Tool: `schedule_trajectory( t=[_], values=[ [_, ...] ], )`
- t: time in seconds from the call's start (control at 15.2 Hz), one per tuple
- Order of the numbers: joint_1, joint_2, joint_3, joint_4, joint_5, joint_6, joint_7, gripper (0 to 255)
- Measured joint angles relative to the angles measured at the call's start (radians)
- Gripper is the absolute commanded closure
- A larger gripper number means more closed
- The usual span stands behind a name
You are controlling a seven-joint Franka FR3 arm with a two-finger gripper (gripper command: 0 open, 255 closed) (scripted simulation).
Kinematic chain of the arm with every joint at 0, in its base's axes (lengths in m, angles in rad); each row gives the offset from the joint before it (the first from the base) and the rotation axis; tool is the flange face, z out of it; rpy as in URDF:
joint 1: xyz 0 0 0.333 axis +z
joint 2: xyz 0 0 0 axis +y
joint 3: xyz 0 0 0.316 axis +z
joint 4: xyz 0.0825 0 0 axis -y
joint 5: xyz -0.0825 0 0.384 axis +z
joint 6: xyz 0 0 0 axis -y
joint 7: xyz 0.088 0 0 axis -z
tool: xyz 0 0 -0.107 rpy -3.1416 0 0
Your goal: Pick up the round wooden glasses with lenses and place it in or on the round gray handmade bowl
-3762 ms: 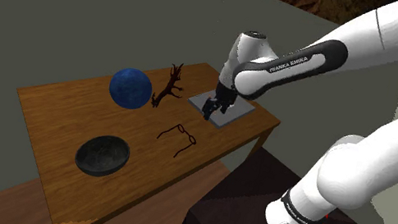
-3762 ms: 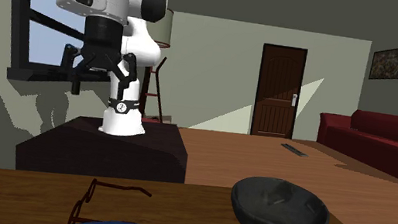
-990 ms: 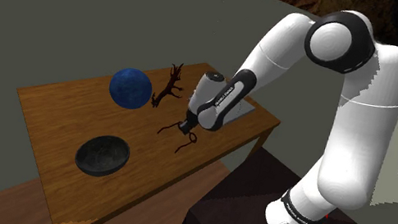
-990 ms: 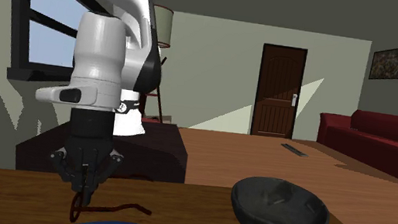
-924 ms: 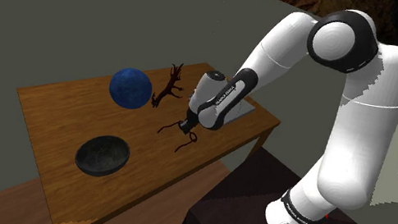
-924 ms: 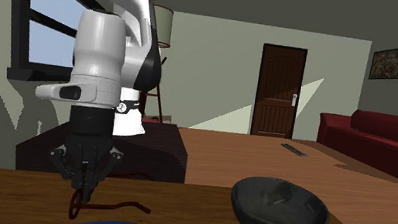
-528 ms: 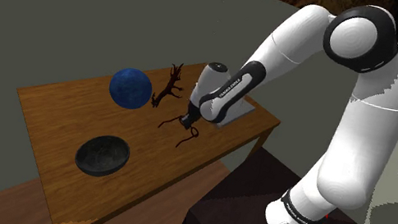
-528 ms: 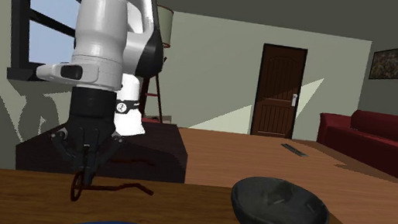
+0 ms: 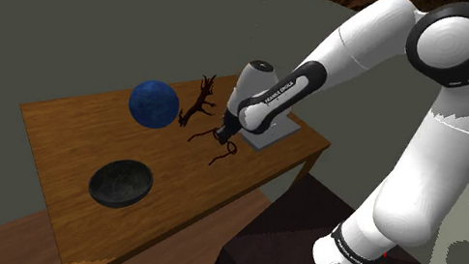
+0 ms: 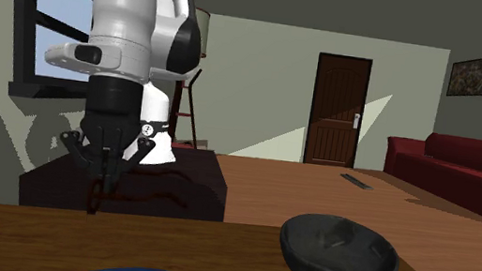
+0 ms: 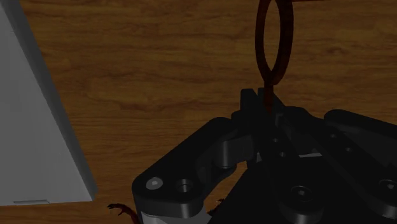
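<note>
Glasses (image 11: 270,81), thin dark reddish-brown round rims, clamped in the tool (image 10: 101,182) above the wooden counter (image 9: 76,129), dark door (image 10: 336,111), red sofa (image 10: 471,172) behind.

Wooden table (image 9: 74,143) carries dark bowl (image 9: 120,182), blue ball (image 9: 153,103), grey slab (image 9: 273,134), reddish twig-like figure (image 9: 199,101).

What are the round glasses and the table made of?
The dark reddish-brown round glasses could be wood or plastic: the thin frame is smooth and plain, so it is hard to tell. The brown table looks like smooth wood, because streaky grain lines run across it.
</note>
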Motion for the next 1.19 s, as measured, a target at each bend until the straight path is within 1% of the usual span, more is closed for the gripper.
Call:
schedule_trajectory(
  t=[0.66,0.79,1.19],
  values=[
    [-0.004,-0.123,0.008,0.011,0.023,-0.134,-0.018,255],
    [0.014,-0.121,0.021,0.026,0.012,-0.148,0.021,255],
    [0.098,-0.054,0.071,0.115,-0.050,-0.178,0.203,255]
  ],
)
